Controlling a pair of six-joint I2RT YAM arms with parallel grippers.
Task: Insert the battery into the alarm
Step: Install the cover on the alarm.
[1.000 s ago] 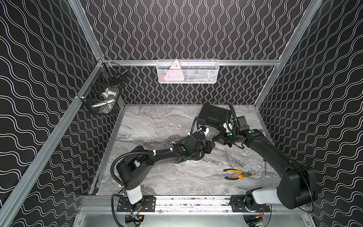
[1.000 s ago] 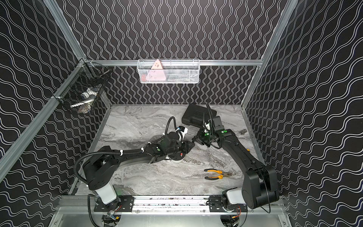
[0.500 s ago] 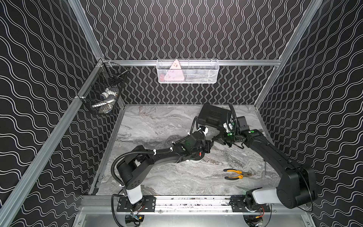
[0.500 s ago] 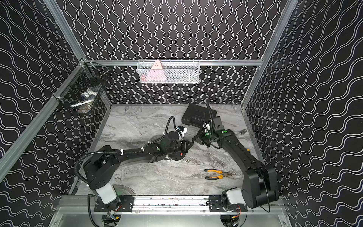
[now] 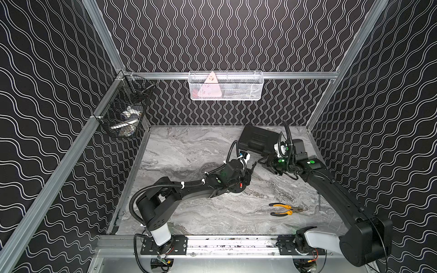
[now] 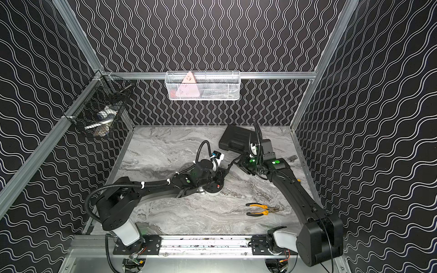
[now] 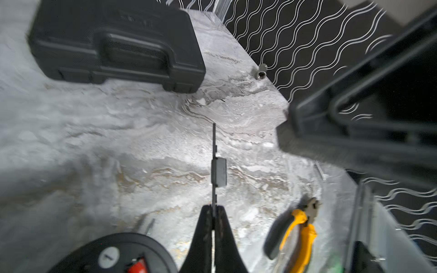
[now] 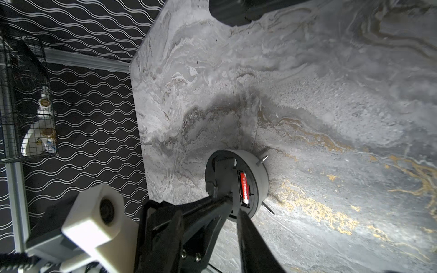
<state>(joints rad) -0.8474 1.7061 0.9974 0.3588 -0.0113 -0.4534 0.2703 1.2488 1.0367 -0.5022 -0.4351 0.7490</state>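
On the marble table (image 5: 189,153), under my left wrist, the alarm (image 8: 261,179) lies face down with its black back turned up. The battery (image 8: 244,189) lies lengthwise in the open slot of that back, its red body showing along its whole length. The main step looks done to me: in the right wrist view the cell seems to lie flat in its compartment rather than propped on one end, though I cannot tell whether both ends press on their contacts. My left gripper (image 7: 214,210) is clamped on a thin dark plate (image 7: 218,172), seen edge-on in the left wrist view, which I take to be the slot's cover. The plate is clear of the slot, which stands uncovered. My right gripper (image 5: 263,164) hovers near the plate's far end with its jaws somewhat apart, and I can make out nothing pinched between them. What is left, as I judge it, is to lay the plate over the slot and press it home, perhaps with the right gripper steadying the alarm. The yellow-handled pliers (image 5: 283,209) and the black case (image 5: 257,139) lie well apart from the alarm and seem to have no part in this.
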